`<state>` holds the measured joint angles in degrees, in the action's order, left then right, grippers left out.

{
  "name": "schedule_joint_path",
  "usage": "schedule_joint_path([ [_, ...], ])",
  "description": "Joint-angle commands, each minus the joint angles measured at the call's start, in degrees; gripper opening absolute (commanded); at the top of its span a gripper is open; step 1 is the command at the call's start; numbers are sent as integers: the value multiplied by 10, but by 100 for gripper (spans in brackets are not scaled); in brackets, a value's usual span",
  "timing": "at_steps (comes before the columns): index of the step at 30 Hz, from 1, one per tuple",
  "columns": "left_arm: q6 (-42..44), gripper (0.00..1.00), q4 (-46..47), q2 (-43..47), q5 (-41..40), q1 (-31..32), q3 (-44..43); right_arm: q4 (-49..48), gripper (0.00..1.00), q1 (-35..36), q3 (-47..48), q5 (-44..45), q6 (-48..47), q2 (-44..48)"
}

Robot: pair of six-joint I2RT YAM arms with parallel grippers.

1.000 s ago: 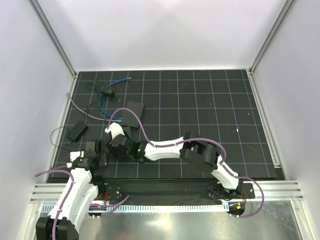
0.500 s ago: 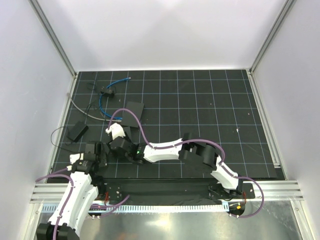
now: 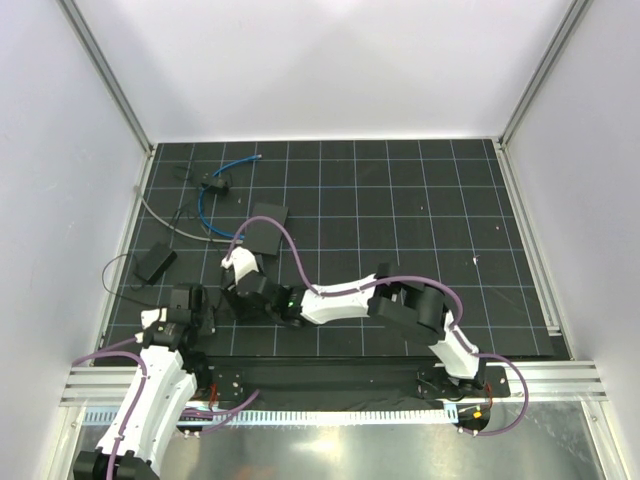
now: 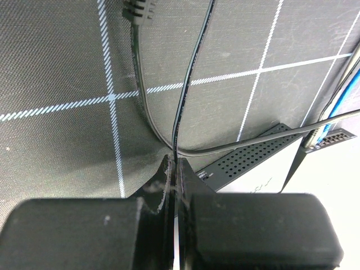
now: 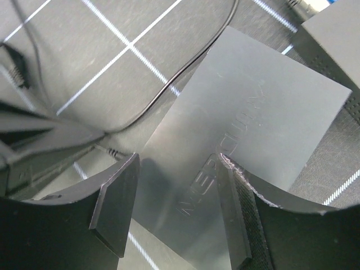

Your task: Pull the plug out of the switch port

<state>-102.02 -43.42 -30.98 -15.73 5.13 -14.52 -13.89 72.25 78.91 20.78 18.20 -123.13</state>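
Left gripper point(image 4: 174, 169): jaws were pinched on the wire point(image 4: 184, 85), probably to anchor it.
Right gripper point(image 5: 174, 216): jaws stood wide, above the slab point(image 5: 247, 107).
Plug point(image 3: 238, 237): looked seated at the switch point(image 3: 268, 226) edge, unreached.

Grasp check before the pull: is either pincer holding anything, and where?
Left pincer is shut on the thin black wire, along its run. Right pincer is open over the box, holding nothing.
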Motion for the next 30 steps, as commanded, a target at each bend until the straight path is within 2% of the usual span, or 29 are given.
schedule_joint_path([
  [1, -1, 0, -20, 2, -20, -3, -1, 66, 63, -15, -41, -51, -12, 22],
  [6, 9, 0, -20, 1, -19, -3, -7, 33, 52, -25, -48, -145, -19, 37],
  [10, 12, 0, -21, -1, -18, -2, -6, 9, 37, -48, -49, -224, -4, 36],
  [13, 14, 0, -22, 2, -15, -3, -6, -44, 32, -76, -69, -292, 10, 42],
  [19, 27, 0, -17, 1, -9, -3, -11, -16, 22, -99, -25, -416, -27, 6],
  [21, 31, 0, -18, -6, 1, -2, -15, 0, 18, -101, 2, -437, -39, -10],
  [25, 35, 0, -20, -14, 11, -3, -23, 54, 16, -102, 71, -473, -51, -54],
  [30, 28, 0, -31, 0, 10, -2, -33, 98, 16, -105, 134, -455, -66, -85],
])
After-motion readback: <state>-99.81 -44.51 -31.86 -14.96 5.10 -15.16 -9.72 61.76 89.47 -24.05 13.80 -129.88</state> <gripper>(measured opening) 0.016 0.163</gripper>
